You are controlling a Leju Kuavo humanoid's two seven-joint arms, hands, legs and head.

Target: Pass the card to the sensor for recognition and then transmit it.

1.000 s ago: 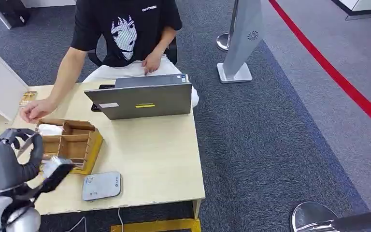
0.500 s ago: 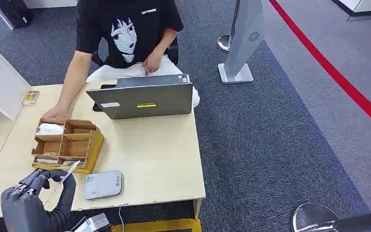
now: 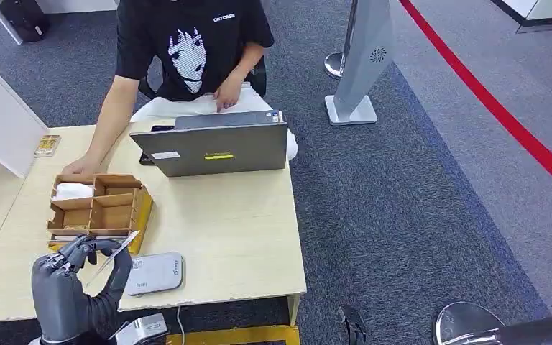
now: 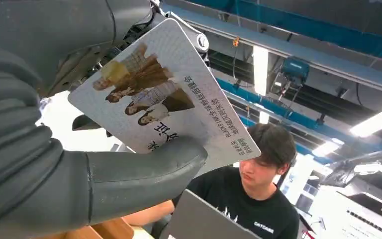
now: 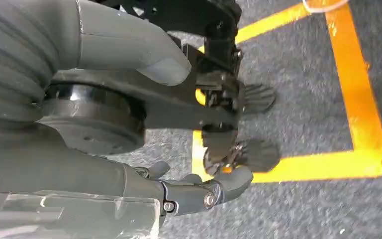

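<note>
One card (image 3: 113, 256) is pinched in the left hand (image 3: 72, 287) between thumb and fingers, raised above the near left part of the table (image 3: 223, 237). Its long axis runs slanted, the far end tipped up toward the wooden organizer (image 3: 99, 210). In the left wrist view the card (image 4: 164, 99) shows a printed face with figures and lines of text, the thumb (image 4: 144, 172) pressed across it. A grey sensor pad (image 3: 151, 274) lies flat on the table just beside the card, near the front edge. The right hand (image 5: 199, 191) hangs over grey carpet with yellow floor tape (image 5: 358, 99), its fingers open with nothing in them. The table is pale wood. On it stands an open laptop (image 3: 215, 149), with a seated person (image 3: 187, 50) behind it, one hand resting by the organizer. Dark grey carpet (image 3: 417, 201) surrounds the table, crossed by a red line (image 3: 503, 115), with a grey stand (image 3: 363, 65) beyond.
</note>
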